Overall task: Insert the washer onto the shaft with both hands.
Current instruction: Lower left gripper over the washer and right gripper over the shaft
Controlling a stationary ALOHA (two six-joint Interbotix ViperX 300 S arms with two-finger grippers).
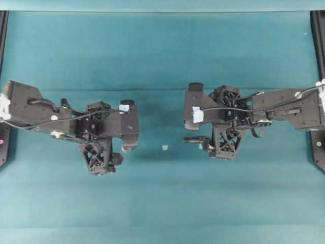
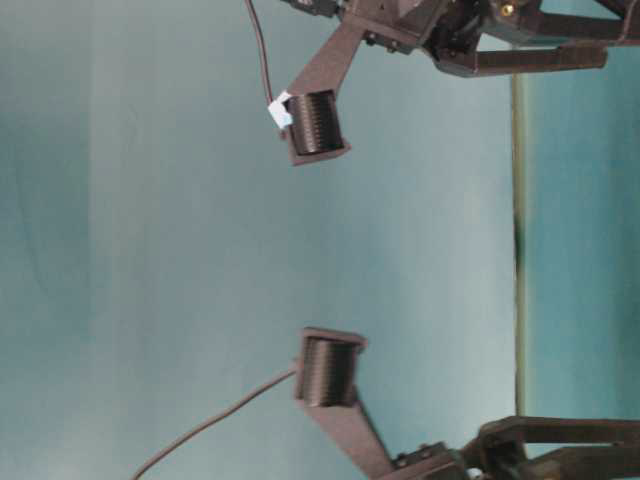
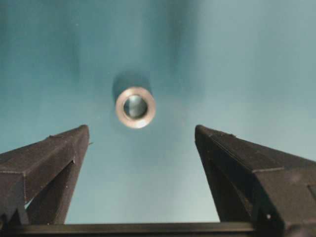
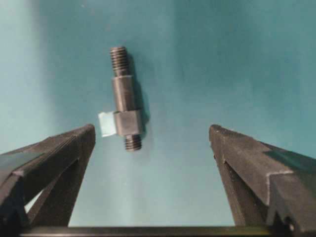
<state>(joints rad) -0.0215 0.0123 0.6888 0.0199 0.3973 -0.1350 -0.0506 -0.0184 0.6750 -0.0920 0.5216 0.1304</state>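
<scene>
Overhead, both arms hang over the teal surface [image 1: 162, 51], one from each side, well apart from each other. The left gripper [image 3: 140, 136] has its jaws spread wide with nothing between them. Seen from its wrist camera, the washer [image 3: 136, 107] lies flat on the surface just beyond the tips, ahead of the gap and closer to the left-hand finger than the right-hand one, touching neither. Its dark hole faces up at the camera.

The right gripper [image 4: 150, 133] is also spread, and holds nothing. From its wrist camera the shaft [image 4: 125, 98] lies on its side ahead of the tips, pointing away from the jaws, its near end about level with the tips and its threaded far end well past them. It sits toward the left-hand finger of that gripper, apart from it. A small pale blue tape square [image 4: 106, 123] lies beside the shaft's thicker collar, touching it on the side nearest that finger.

From above, another tape square [image 1: 165, 147] lies alone on the surface between the two arms.
</scene>
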